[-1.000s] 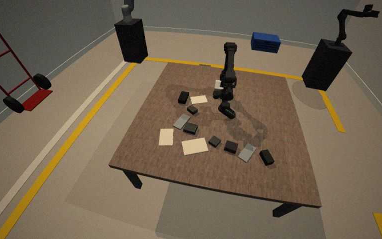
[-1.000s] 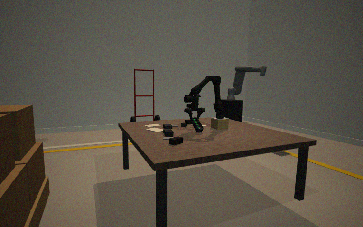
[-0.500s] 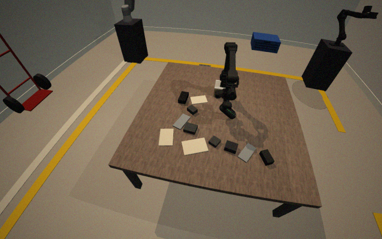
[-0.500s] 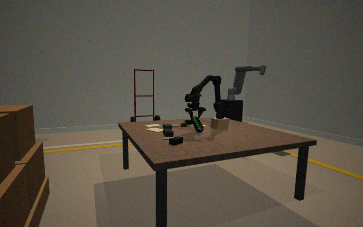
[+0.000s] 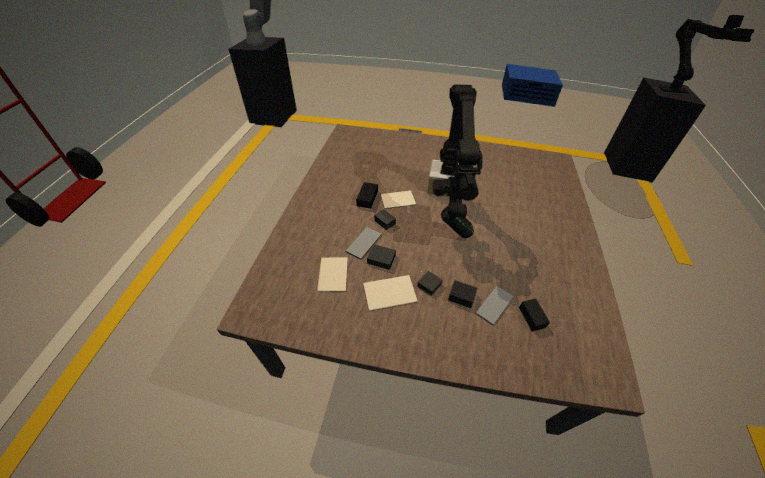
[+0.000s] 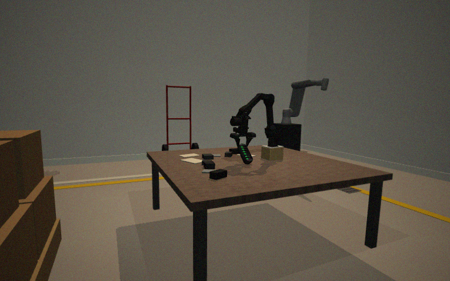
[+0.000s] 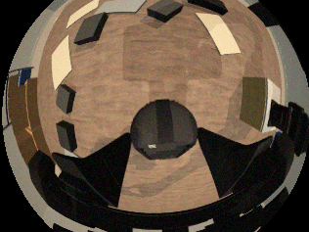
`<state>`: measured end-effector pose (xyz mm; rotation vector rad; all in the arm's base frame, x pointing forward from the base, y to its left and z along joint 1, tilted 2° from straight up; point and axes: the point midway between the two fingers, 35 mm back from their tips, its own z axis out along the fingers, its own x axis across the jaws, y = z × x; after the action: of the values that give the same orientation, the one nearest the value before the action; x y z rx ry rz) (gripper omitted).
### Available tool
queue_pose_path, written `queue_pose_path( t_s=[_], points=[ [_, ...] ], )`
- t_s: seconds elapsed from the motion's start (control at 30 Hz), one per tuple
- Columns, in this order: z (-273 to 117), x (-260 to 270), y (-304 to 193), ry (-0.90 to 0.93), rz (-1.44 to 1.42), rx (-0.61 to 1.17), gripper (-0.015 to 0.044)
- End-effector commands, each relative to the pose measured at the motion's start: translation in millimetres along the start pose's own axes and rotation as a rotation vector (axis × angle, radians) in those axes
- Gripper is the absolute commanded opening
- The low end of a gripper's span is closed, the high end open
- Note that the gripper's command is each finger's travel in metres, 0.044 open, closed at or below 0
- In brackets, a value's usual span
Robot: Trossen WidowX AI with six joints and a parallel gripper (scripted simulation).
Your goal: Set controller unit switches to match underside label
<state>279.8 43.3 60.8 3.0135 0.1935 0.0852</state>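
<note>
A red hand truck [image 5: 76, 200] [image 6: 179, 118] stands on two black wheels. Brown cartons [image 6: 29, 164] [image 7: 27, 109] are stacked at the left of the exterior view. A grey arm [image 5: 253, 27] [image 6: 297, 100] is mounted on a black pedestal [image 5: 263, 83] [image 6: 292, 136]. In the top view, a separate dark arm [image 5: 684, 54] tops another black plinth [image 5: 652, 129], and a ribbed blue container [image 5: 531, 86] sits near the wall. Yellow tape [image 5: 153, 255] [image 6: 426, 211] and a pale stripe [image 5: 130, 252] [image 6: 104, 179] run along the floor.
</note>
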Motion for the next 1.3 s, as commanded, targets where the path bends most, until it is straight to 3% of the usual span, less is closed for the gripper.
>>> queue_pose_path(
  t_s=[0.0, 1.27],
  points=[
    [-4, 1, -4, 0.005, 0.002, -0.002, 0.0336],
    [-16, 1, -32, 0.004, 0.003, -0.066, 0.0336]
  ],
)
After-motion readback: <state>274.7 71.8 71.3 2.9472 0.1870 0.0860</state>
